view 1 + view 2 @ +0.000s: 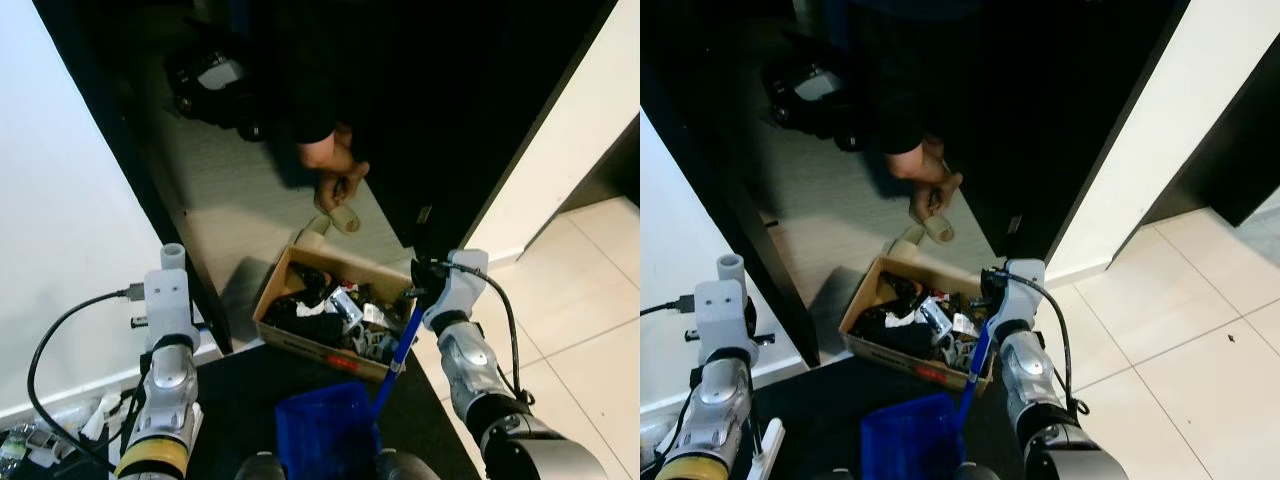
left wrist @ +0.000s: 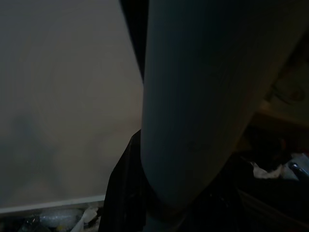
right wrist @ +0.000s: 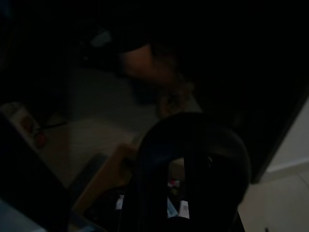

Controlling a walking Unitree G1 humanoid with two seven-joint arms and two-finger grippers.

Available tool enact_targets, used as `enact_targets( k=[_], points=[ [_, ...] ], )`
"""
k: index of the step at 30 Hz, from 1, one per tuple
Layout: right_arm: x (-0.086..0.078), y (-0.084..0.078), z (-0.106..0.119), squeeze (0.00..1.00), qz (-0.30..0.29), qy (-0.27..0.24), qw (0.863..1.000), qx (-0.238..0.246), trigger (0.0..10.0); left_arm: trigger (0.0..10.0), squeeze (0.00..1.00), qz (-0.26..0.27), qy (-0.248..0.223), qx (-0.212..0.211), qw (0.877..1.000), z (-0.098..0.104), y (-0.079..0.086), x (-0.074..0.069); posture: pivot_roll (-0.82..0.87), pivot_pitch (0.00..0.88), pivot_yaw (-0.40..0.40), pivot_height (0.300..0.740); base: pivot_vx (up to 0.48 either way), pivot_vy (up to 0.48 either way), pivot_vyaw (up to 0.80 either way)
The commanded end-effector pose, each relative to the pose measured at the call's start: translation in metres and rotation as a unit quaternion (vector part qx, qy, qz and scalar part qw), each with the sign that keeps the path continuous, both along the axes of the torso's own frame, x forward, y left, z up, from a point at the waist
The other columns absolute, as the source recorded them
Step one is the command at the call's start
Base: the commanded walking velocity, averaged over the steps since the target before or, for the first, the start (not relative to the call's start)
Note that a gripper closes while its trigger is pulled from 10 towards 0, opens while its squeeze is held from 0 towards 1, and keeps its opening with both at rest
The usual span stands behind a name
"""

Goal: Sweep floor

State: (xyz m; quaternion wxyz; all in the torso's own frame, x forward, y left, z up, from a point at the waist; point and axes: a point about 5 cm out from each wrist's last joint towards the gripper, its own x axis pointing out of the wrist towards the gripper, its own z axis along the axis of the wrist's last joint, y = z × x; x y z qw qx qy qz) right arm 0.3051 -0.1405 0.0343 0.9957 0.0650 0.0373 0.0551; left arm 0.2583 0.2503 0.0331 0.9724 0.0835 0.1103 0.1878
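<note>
While the right tool (image 1: 418,290) gripped a blue handle (image 1: 400,352) running down to the blue dustpan (image 1: 328,428) at the robot's feet, sweeping seemed not yet begun; the left tool already held a broom. The left tool was closed on the broom's handle.

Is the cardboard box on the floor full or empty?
Full. The open cardboard box is packed with dark and white jumbled items up to its rim, as seen in both eye views. What the individual items are cannot be told.
</note>
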Motion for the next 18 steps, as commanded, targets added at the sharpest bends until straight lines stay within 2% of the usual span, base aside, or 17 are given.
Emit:
enact_targets(
  k=[1, 4, 11, 14, 18],
  points=[
    [-0.001, -0.005, -0.003, 0.0, -0.009, 0.011, 1.0, 0.005, 10.0, 10.0, 0.0, -0.015, -0.022, -0.015, 1.0, 0.003, -0.008, 0.006, 0.08, 0.026, -0.061, 0.74, 0.0, 0.0, 0.0],
    [-0.003, -0.006, -0.006, 0.0, -0.013, 0.021, 1.0, 0.009, 10.0, 10.0, 0.0, -0.008, -0.021, -0.022, 0.999, 0.001, -0.008, 0.004, 0.07, 0.047, -0.061, 0.74, 0.0, 0.0, 0.0],
    [-0.007, -0.007, -0.015, 0.0, -0.007, 0.056, 0.998, -0.005, 10.0, 10.0, 0.0, -0.039, 0.011, -0.013, 0.999, -0.009, -0.014, 0.001, 0.08, 0.049, -0.069, 0.74, 0.0, 0.0, 0.0],
    [-0.007, -0.007, -0.017, 0.0, -0.005, 0.062, 0.998, -0.007, 10.0, 10.0, 0.0, -0.027, 0.012, -0.019, 0.999, -0.009, -0.012, 0.0, 0.07, 0.068, -0.066, 0.74, 0.0, 0.0, 0.0],
    [-0.009, 0.0, -0.018, 0.0, 0.029, 0.065, 0.997, -0.036, 10.0, 10.0, 0.0, -0.037, 0.005, -0.031, 0.999, -0.007, -0.015, 0.003, 0.07, 0.07, -0.059, 0.74, 0.0, 0.0, 0.0]
  ],
)
